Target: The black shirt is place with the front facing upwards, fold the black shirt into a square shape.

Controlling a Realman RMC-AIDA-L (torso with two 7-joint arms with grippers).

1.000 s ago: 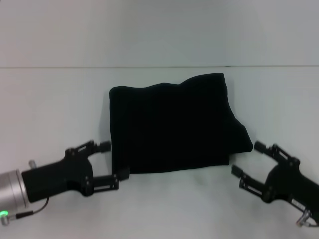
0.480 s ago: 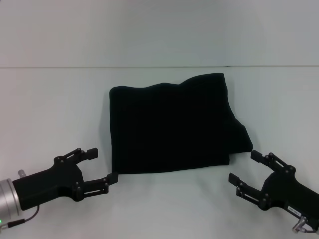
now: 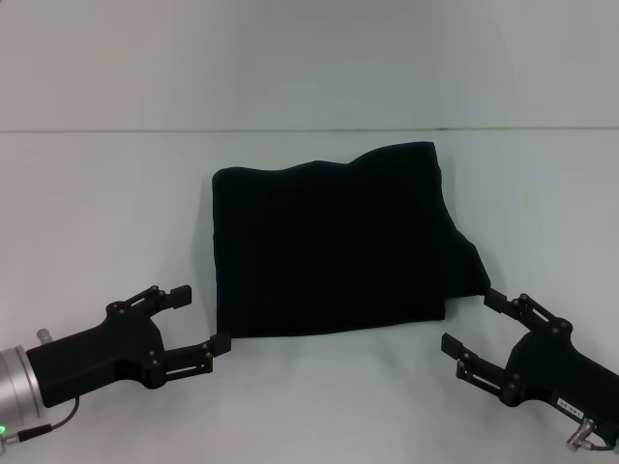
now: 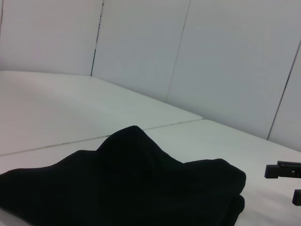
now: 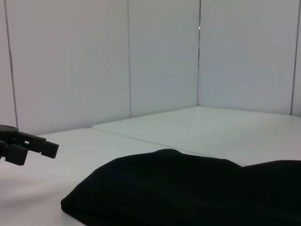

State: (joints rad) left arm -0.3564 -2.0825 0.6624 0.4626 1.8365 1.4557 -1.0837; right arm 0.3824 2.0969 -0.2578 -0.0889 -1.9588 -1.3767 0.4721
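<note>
Left gripper (image 3: pixel 200 318) low over the desk (image 3: pixel 106 203), just off the near left corner of the black shirt (image 3: pixel 334 246); jaws spread, empty, one fingertip close beside the shirt's near edge, contact not clear. Seen again far off in the right wrist view, left gripper (image 5: pixel 28 145) apart from the cloth. Black shirt lying mid-desk, folded into a rough rectangle, far edge wavy and rising toward its right corner, right side bulging out into a rounded flap; no lettering showing. Rumpled and humped in the left wrist view (image 4: pixel 141 188), layered at one end. Right gripper (image 3: pixel 474 324) low beside the shirt's near right corner; jaws spread, empty, upper fingertip right at the flap's edge.
</note>
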